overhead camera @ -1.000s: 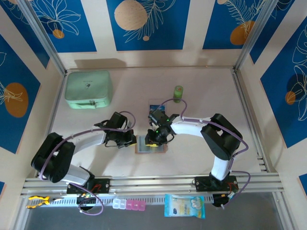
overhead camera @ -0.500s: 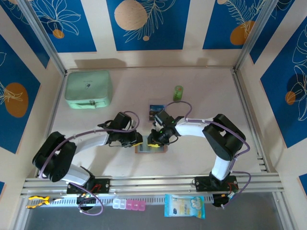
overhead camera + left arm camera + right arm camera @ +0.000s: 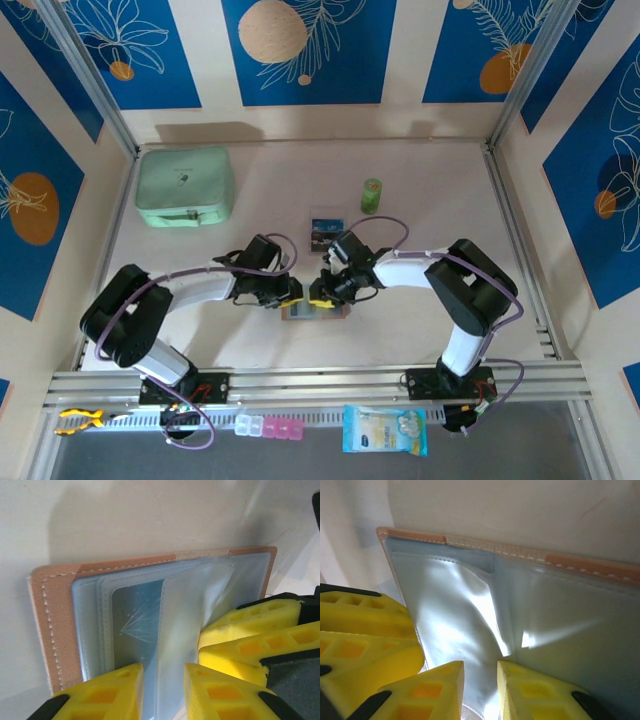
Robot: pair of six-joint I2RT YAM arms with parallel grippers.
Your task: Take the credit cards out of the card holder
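Frankly, pulling from both sides could drag the whole holder (image 3: 315, 311) or tear a sleeve (image 3: 190, 610); blue walls (image 3: 330, 70), pale table (image 3: 440, 200), pouch (image 3: 185, 187) at its far-left corner; holder open near the front edge's middle, a card (image 3: 137, 625) pocketed; left gripper (image 3: 162, 672) jaws slightly apart astride a sleeve; right gripper (image 3: 480, 667) hold I cannot tell.

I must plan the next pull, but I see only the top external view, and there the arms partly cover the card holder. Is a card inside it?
Observer: Yes. The left wrist view shows a blue card with white lines in a clear pocket of the open card holder.
Operator: Are the left jaws closed on it?
Observer: No. The left gripper has its jaws apart, with a clear sleeve in the gap.
Operator: And the right?
Observer: The right gripper has its jaws apart too, above a pale glossy sleeve.
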